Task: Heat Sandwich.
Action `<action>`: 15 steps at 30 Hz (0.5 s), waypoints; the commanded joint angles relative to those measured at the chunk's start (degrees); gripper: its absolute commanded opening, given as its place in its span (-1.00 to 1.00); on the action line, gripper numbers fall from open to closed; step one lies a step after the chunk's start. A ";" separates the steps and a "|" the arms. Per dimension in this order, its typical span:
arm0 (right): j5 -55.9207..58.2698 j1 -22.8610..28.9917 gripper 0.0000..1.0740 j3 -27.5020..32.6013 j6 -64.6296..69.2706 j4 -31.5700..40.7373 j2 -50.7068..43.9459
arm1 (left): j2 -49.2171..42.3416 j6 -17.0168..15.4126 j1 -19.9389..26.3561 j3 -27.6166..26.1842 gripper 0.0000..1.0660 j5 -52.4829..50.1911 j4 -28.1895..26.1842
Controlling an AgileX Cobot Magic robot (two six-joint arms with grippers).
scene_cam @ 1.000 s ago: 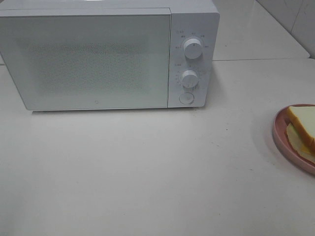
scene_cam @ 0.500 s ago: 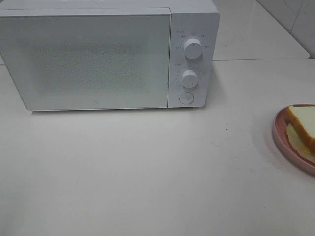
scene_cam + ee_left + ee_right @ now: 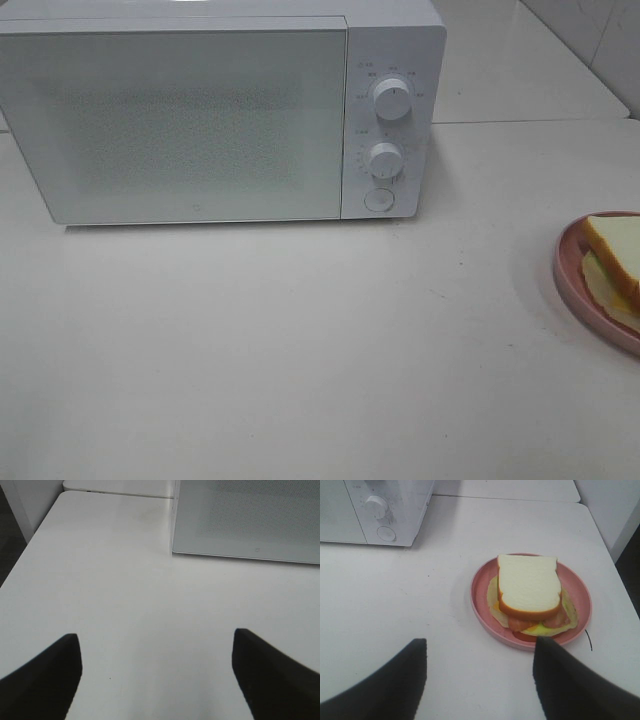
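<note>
The sandwich (image 3: 528, 589), pale bread with a tan crust over yellow and red filling, lies on a round pink plate (image 3: 480, 587). In the exterior view it shows cut off at the right edge (image 3: 618, 255). The white microwave (image 3: 200, 120) stands at the back with its door closed. My right gripper (image 3: 479, 667) hovers open just short of the plate, nothing between its fingers. My left gripper (image 3: 156, 655) is open over bare table near the microwave's left front corner (image 3: 175, 550). Neither gripper appears in the exterior view.
The microwave has two knobs (image 3: 393, 98) and a round button (image 3: 378, 200) on its right panel. The white table (image 3: 300, 340) ends at an edge to the left (image 3: 27, 545) and another to the right of the plate (image 3: 620, 570).
</note>
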 commanded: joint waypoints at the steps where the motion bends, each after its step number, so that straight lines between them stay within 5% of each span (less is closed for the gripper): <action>1: -0.69 -0.17 0.14 0.06 0.17 0.00 -1.43 | -1.32 -0.40 0.00 0.11 0.46 -0.06 0.29; 15: -0.69 -0.17 0.14 0.06 0.17 0.00 -1.43 | -1.32 -0.40 0.00 0.11 0.46 -0.06 0.29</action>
